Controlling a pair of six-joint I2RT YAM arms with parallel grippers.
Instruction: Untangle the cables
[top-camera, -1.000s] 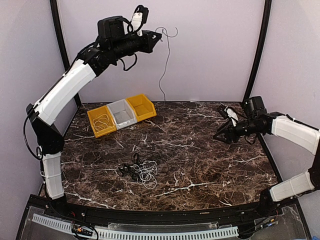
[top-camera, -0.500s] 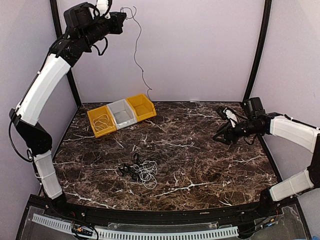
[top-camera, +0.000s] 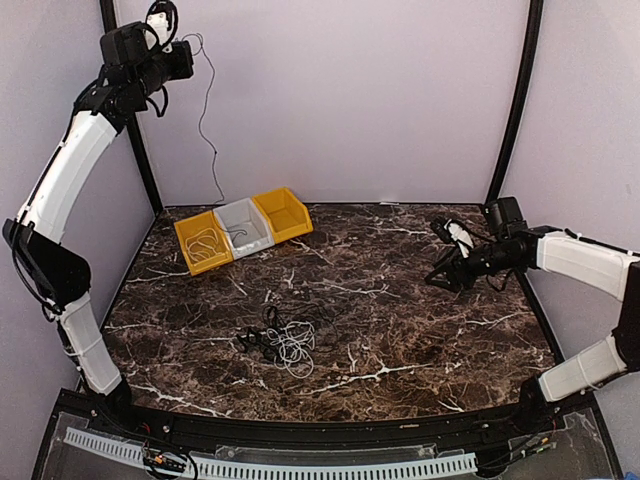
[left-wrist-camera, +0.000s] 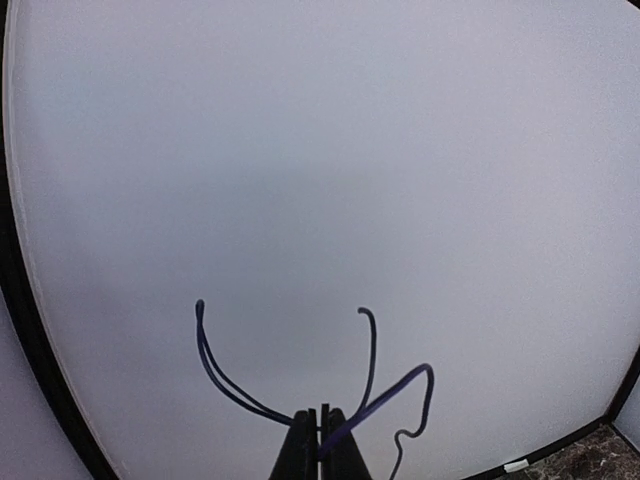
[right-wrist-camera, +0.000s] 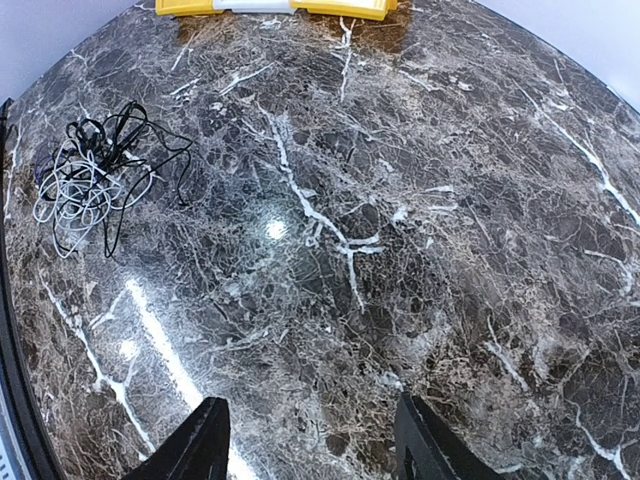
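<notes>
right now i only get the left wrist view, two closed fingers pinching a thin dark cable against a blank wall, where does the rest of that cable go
Observer: The left gripper is raised high at the back left, and the thin dark cable hangs from it down toward the white bin, the middle of three. I cannot tell whether its end touches the bin.
Operator: is anything left on the table
Observer: Yes, a tangle of white and black cables lies near the front of the marble table, apart from the hanging one.
Operator: and the right arm
Observer: The right gripper is open, holds nothing, and hovers over the table's right side.
</notes>
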